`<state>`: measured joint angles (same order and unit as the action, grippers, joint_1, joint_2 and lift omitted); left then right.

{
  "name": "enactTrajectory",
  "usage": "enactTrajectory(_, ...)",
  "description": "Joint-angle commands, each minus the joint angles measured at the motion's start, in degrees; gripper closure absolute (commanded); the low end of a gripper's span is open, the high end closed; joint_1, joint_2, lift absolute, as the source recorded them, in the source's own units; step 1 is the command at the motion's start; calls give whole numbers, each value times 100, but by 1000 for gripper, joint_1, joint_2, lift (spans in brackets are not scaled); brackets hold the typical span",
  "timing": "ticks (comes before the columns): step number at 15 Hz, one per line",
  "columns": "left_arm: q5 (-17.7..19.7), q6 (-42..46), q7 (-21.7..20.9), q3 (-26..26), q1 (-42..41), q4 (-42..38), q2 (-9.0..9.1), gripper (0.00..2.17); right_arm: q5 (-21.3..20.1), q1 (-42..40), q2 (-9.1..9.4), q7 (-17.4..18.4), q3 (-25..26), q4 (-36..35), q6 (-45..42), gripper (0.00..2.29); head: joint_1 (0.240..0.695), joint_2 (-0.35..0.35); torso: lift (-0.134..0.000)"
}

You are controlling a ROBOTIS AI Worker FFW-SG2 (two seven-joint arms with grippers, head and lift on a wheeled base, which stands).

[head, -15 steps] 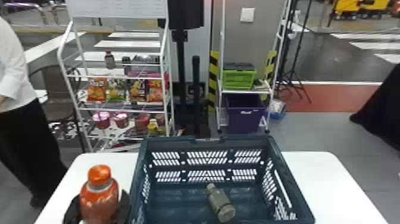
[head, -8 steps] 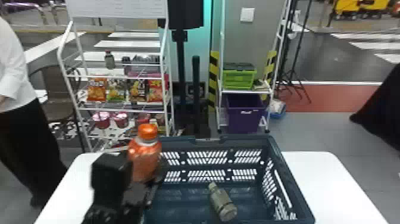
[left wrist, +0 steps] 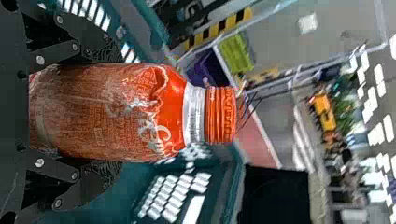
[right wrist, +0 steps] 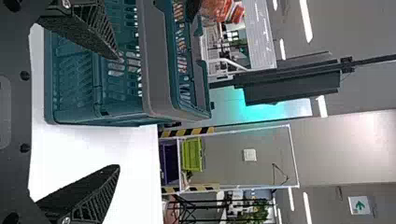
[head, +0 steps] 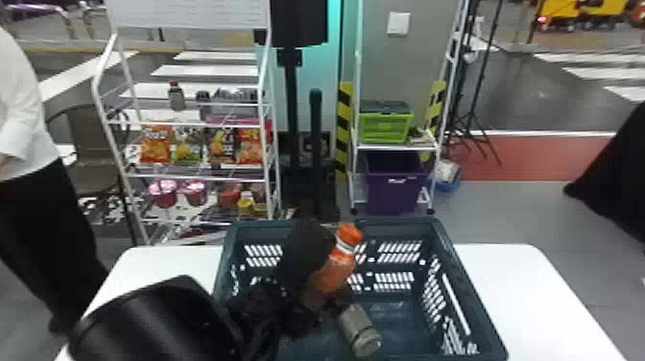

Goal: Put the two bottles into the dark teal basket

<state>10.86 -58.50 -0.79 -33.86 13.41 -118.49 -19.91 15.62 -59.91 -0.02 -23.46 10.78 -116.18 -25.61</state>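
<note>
1. Two bottles to find in head view, both within the outline of the dark teal basket (head: 398,224) on the white worktop (head: 542,288).
2. Orange bottle (head: 338,264) in the left gripper (head: 320,281), over the basket's inside, tilted, with cap end up and leaning toward the right. Cannot tell from head view whether touching the basket floor.
3. Grey-green bottle (head: 360,331) on its side inside the basket, just nearer than the orange one and partly hidden by the dark gripper.
4. Behind the basket, on the left, a white rack (head: 111,139) with snack bags (head: 249,144); farther right, a green crate (head: 386,127) above a purple bin (head: 396,187).
5. In left wrist view, fingers (left wrist: 88,37) clamped on the orange bottle's body from both sides, leaving orange cap and pale neck free of them. Beyond, slotted teal walls of the basket.
6. In right wrist view, right gripper (right wrist: 118,113) beside the basket, fingers spread well apart with nothing between them. Farther off, part of the orange bottle near the basket's far side.
</note>
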Motion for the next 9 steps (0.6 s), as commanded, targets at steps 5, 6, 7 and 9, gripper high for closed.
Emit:
enactTrajectory(5, 241, -1195, -1222, -367, 1068, 1258, 189, 2152, -16, 32, 7, -467, 390, 148, -27, 49, 499, 0, 0)
enactTrajectory(6, 215, -1389, -1371, -367, 1164, 1337, 224, 2148, -16, 32, 7, -493, 390, 166, -27, 53, 499, 0, 0)
enactTrajectory(7, 162, -1635, -1494, -367, 1217, 1355, 260, 2152, -24, 32, 7, -502, 390, 166, -44, 53, 499, 0, 0)
enactTrajectory(9, 153, -1652, -1512, -367, 1217, 1346, 268, 2148, -24, 40, 7, -502, 390, 166, -44, 53, 499, 0, 0)
